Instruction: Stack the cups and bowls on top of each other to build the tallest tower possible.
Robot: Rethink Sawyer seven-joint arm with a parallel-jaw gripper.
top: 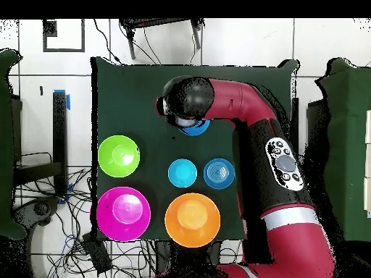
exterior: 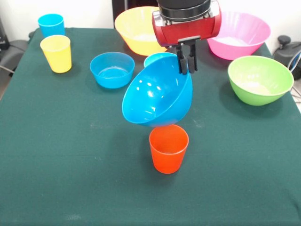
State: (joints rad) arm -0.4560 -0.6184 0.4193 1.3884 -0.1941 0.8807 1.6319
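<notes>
Front view, left to right: we see the sky blue cup [exterior: 51, 24] at the far left corner of the green table [exterior: 70, 165], upright, with the yellow cup [exterior: 57, 53] just in front of it, also upright. Next we have a small blue bowl [exterior: 112, 69] sitting open side up on the cloth. Behind it at the far edge is the large yellow-orange bowl [exterior: 136, 30], partly hidden by the arm. Center: the gripper [exterior: 186, 60] has its two black fingers [exterior: 180, 62] close together, pinching the rim of the medium blue bowl [exterior: 157, 96], which hangs tilted with its opening facing us and up-left. Another blue rim [exterior: 157, 57] peeks out just behind it; we can't tell what it rests on. The tilted bowl's lower edge is right at the rim of the orange-red cup [exterior: 168, 148], which stands upright; contact we can't confirm. Right side: pink bowl [exterior: 242, 34] at the far edge, green bowl [exterior: 260, 79] in front of it, both upright and apart. In the overhead view the arm [top: 239, 101] covers the held bowl, only a blue sliver [top: 196, 129] showing.
</notes>
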